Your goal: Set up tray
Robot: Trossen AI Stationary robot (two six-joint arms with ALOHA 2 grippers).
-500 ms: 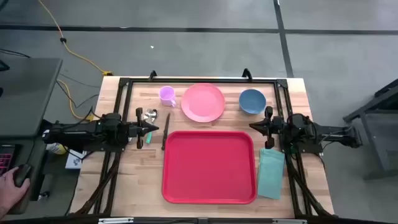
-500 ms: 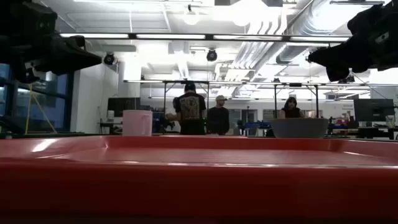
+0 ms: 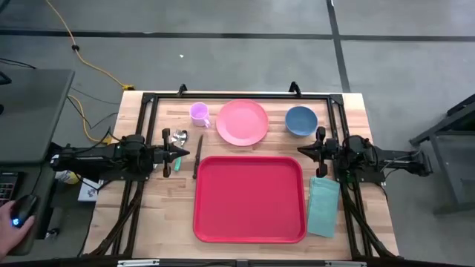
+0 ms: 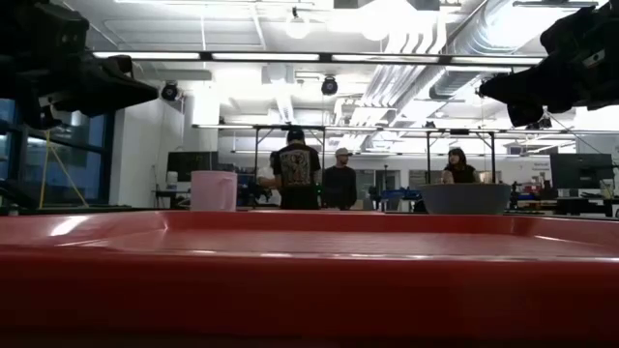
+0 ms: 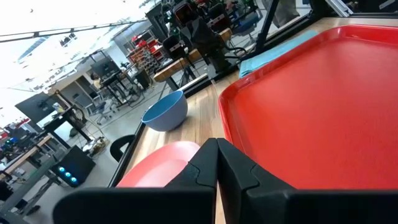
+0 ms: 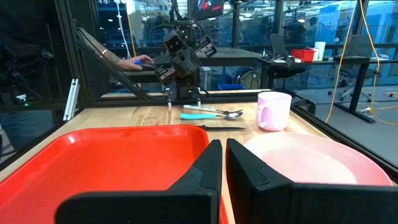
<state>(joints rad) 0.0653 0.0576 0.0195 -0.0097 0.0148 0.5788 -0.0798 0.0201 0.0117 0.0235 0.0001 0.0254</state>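
The red tray (image 3: pixel 249 196) lies flat on the wooden table, toward the near edge, between my two arms. In the low view its rim (image 4: pixel 309 280) fills the foreground. My left gripper (image 3: pixel 180 153) hovers shut just off the tray's far left corner, pointing toward the table's right edge. My right gripper (image 3: pixel 300 150) hovers shut off the far right corner, pointing left. In the wrist views the left fingers (image 5: pixel 216 157) and the right fingers (image 6: pixel 218 153) are closed together with nothing between them. Neither gripper touches anything.
Behind the tray stand a pink mug (image 3: pixel 199 113), a round pink plate (image 3: pixel 243 122) and a blue bowl (image 3: pixel 300 121). Cutlery (image 3: pixel 178 138) and a dark knife (image 3: pixel 198 154) lie by my left gripper. A teal napkin (image 3: pixel 322 206) lies right of the tray. People stand beyond the table.
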